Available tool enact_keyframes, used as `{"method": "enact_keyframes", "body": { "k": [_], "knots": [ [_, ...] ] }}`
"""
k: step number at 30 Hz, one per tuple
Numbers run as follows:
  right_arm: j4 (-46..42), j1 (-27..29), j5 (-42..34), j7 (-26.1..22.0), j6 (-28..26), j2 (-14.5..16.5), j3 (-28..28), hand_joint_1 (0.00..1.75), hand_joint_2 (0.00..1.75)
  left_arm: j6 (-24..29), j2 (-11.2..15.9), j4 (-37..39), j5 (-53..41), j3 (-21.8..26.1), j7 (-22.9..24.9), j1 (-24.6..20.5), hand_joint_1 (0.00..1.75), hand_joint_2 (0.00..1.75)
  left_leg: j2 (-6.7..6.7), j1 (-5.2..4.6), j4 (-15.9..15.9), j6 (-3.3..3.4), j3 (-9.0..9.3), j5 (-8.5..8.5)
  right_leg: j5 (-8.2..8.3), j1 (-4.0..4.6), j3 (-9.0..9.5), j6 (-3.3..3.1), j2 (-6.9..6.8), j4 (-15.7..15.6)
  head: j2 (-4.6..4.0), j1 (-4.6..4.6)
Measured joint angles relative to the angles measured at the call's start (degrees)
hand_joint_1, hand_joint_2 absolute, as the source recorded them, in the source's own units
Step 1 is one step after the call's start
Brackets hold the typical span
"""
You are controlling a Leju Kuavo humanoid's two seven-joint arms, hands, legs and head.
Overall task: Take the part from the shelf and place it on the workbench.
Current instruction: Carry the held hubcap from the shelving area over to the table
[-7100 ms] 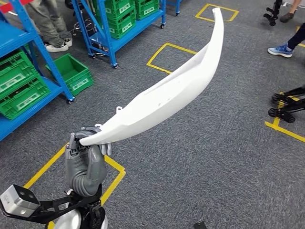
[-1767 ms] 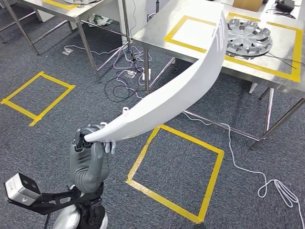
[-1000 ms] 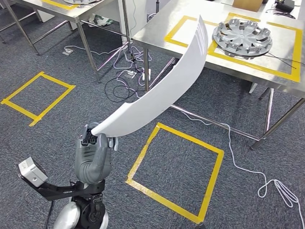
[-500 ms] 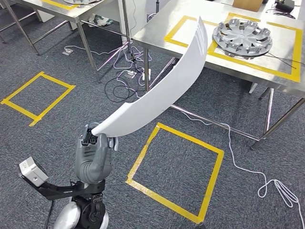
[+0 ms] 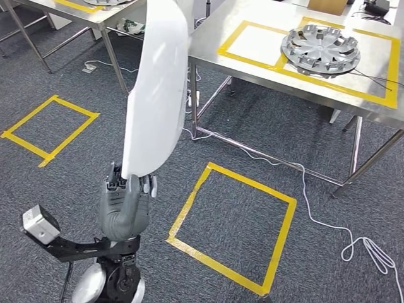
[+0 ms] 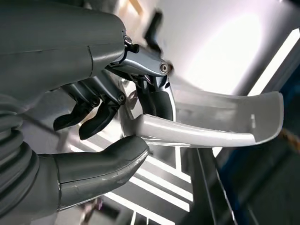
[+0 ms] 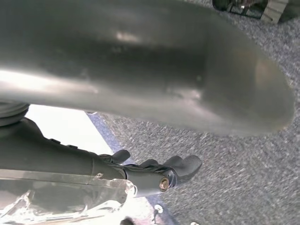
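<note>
My left hand [image 5: 126,205] is clenched around the lower end of the long white part [image 5: 157,88], so the fetching is done and the setting down is left (my right hand [image 7: 166,174] hangs over the carpet with its fingers loosely stretched, holding nothing). The part stands nearly upright above my fist, its long axis running up and slightly away from me, its top end past the picture's edge. Beyond it waits the steel workbench [image 5: 247,66], a hubcap [image 5: 319,47] on it.
</note>
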Motion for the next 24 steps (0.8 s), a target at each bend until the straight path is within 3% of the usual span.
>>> {"method": "enact_keyframes", "body": {
  "k": [3, 13, 17, 19, 21, 24],
  "knots": [
    [0.0, -0.2, 0.4, -0.3, 0.8, 0.0, 0.0, 0.00, 0.00, -7.6, 0.9, 0.0, -2.5, 0.0, -2.4, -0.3, 1.75, 1.75, 0.00, 0.00, 0.0, 0.00, 0.00, 0.00, 0.00, 0.00, 0.01, 0.00, 0.00, 0.0, 0.00, 0.00],
    [0.0, -0.4, 1.5, -0.6, 2.1, 0.0, 0.3, 0.00, 0.00, -18.0, 2.2, 0.0, -9.8, 0.0, -6.9, -0.3, 1.75, 1.75, -0.01, -0.25, 0.1, 0.29, -0.06, -0.17, 0.03, -0.23, 0.06, 0.19, 0.00, -0.1, 0.00, -0.01],
    [0.0, -0.6, 1.6, -0.6, 2.2, 0.0, 0.5, 0.00, 0.00, -19.2, 2.5, 0.0, -10.6, 0.1, -7.2, -0.3, 1.75, 1.75, 0.00, -0.61, -0.1, 0.85, -0.12, -0.22, 0.26, -0.60, 0.12, 0.67, 0.02, -0.2, 0.00, -0.03],
    [0.0, -0.7, 1.6, -0.6, 2.2, 0.0, 0.5, 0.00, 0.00, -19.3, 2.5, 0.0, -10.7, 0.1, -7.2, -0.3, 1.75, 1.75, 0.00, -0.61, -0.5, 1.51, 0.08, -0.48, 0.59, -0.71, 0.03, 1.16, -0.03, 0.2, 0.01, 0.01],
    [0.0, -0.8, 1.6, -0.6, 2.2, 0.0, 0.5, 0.00, 0.00, -19.3, 2.5, 0.0, -10.9, 0.2, -7.2, -0.3, 1.75, 1.75, 0.14, -0.47, -0.8, 2.23, 0.75, -0.78, -0.24, -0.71, -0.77, 1.45, -0.64, 2.1, 0.01, 0.26],
    [0.0, -0.9, 1.6, -0.7, 2.2, 0.0, 0.5, 0.00, 0.00, -19.3, 2.5, 0.1, -11.3, 0.2, -7.2, -0.2, 1.75, 1.75, 0.63, -0.44, -0.9, 2.50, 1.56, -1.11, -5.01, -0.73, -5.78, 1.52, -1.47, 11.8, 0.00, 0.69]
  ]
}}
